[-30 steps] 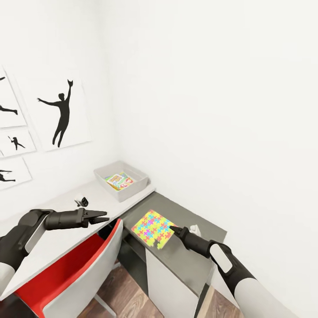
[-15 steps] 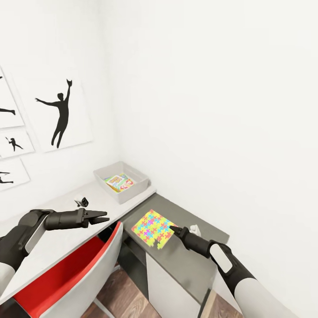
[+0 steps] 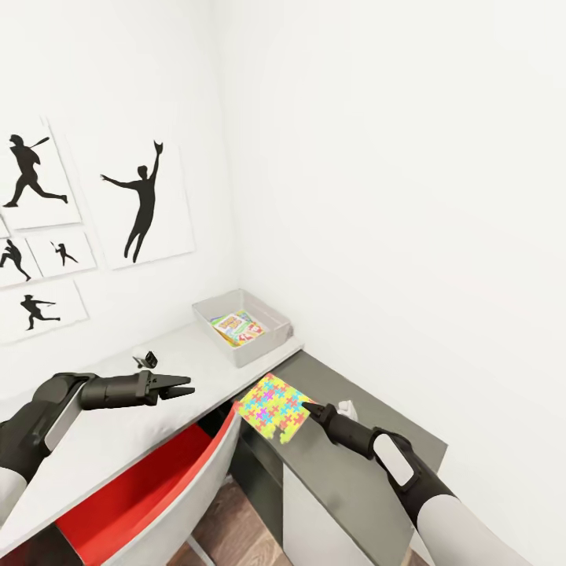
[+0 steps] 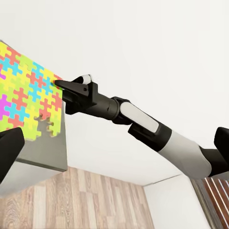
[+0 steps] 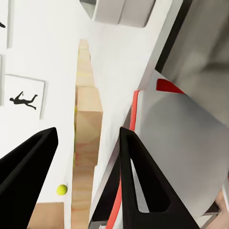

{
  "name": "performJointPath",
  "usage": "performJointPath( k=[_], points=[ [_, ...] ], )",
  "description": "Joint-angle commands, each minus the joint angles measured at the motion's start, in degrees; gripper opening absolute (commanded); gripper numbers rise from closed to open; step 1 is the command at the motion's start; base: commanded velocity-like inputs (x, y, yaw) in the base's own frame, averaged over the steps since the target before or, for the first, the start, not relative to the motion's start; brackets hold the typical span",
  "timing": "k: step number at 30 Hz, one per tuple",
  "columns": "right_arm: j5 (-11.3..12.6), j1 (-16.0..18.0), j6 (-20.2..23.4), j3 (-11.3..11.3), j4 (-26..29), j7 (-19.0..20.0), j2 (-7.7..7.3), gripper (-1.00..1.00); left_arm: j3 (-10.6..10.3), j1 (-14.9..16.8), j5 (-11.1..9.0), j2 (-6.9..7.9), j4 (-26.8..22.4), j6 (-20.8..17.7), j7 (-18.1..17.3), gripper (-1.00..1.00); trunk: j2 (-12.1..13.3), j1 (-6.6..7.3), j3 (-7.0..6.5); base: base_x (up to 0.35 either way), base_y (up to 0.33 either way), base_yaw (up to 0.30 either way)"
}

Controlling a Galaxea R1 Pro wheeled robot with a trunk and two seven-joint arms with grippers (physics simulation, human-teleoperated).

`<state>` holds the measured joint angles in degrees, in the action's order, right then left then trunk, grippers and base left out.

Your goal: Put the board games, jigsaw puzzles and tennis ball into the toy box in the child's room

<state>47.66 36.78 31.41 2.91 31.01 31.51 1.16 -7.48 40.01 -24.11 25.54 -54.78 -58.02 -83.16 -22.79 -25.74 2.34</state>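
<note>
- right gripper clamps puzzle by its edge, held above dark unit
- left gripper empty, jaws wide open, over table
- toy box holds game box

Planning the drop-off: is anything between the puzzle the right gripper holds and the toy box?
Nothing visible blocks it. The jigsaw puzzle, held by the right gripper, hangs above the dark unit; only bare table lies before the toy box, which already holds a board game.
</note>
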Motion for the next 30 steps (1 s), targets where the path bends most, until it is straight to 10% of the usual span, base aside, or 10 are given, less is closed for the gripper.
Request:
performJointPath(
  k=[1,30],
  points=[
    [0.3,0.0,0.3,0.1,0.0,0.0,-0.01,-1.00,-0.2,0.1,-0.2,0.05,0.0,-0.6,-0.2,1.00,-0.1,-0.04,0.14,0.013,0.010,0.048],
    [0.3,0.0,0.2,0.0,0.0,0.0,-0.10,-1.00,-0.2,0.1,-0.2,0.04,0.0,-0.6,-0.2,1.00,-0.1,-0.04,0.14,0.051,0.032,0.018]
  ],
)
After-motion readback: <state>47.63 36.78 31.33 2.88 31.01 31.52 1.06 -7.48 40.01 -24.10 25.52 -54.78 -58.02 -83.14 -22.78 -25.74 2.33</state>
